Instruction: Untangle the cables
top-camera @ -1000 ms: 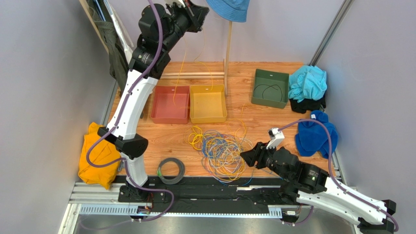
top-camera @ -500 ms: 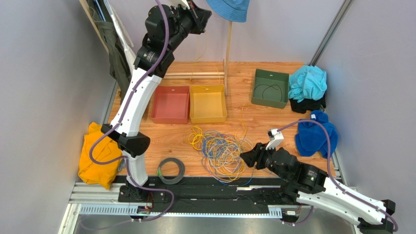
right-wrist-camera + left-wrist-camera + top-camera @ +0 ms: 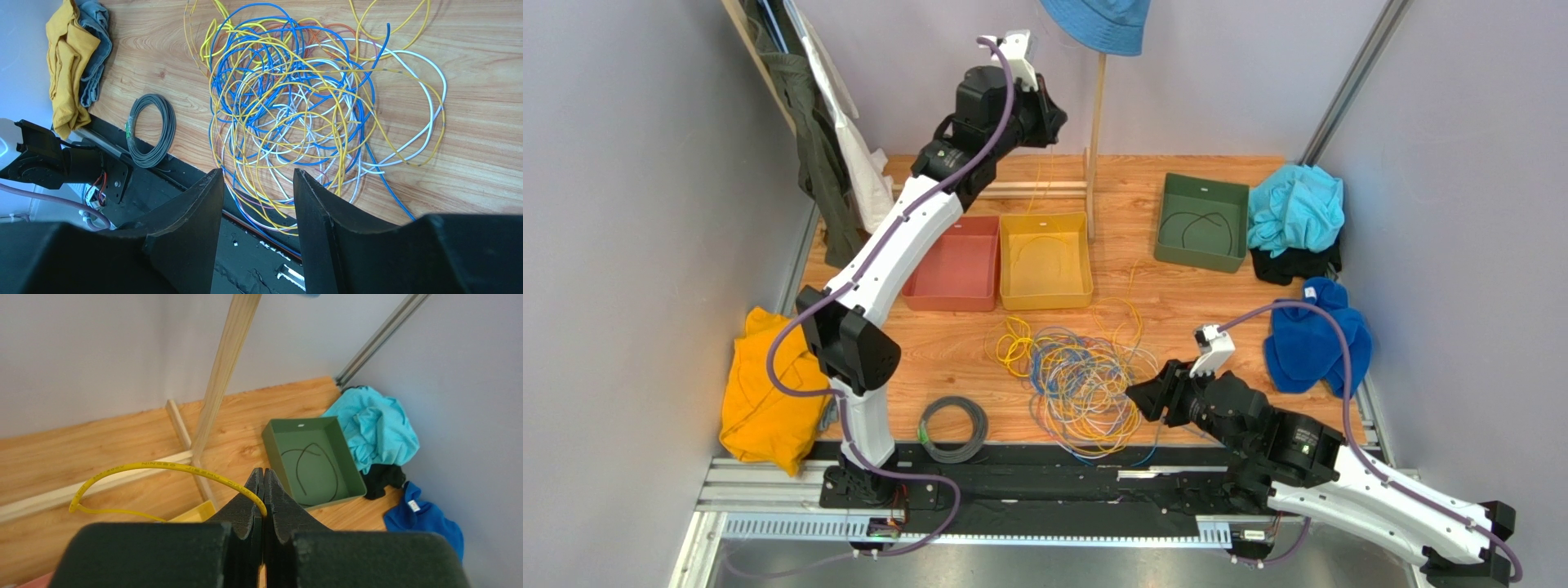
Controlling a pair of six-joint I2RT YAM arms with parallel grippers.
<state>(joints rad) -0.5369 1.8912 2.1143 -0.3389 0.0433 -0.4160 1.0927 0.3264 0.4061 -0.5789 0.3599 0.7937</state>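
- Your left gripper (image 3: 264, 478) is raised high over the far side of the table (image 3: 1210, 306), close to the wooden post (image 3: 227, 367). Its jaws are pressed together, pinching a yellow cable (image 3: 159, 467).
- That cable arcs out to the left from the fingertips, bends back on itself and drops toward the yellow bin (image 3: 1047, 294) below.
- The other cables (image 3: 1081, 380) lie in a loose tangle of yellow, blue and pale loops. They sit mid-table, in front of the yellow bin and close to the near edge.
- Your right gripper (image 3: 1143, 398) sits low at the right edge of the tangle. Its jaws are spread, with nothing between them.
- In the right wrist view, the fingers frame the near rim of the tangle, where a few loops spill onto the black rail.
- A grey coil (image 3: 954, 429) lies left of the tangle, clear of it.
- The red bin (image 3: 952, 263) stands against the yellow bin's left side.
- The green bin (image 3: 298, 424) stands well to the right and has a dark cable inside.
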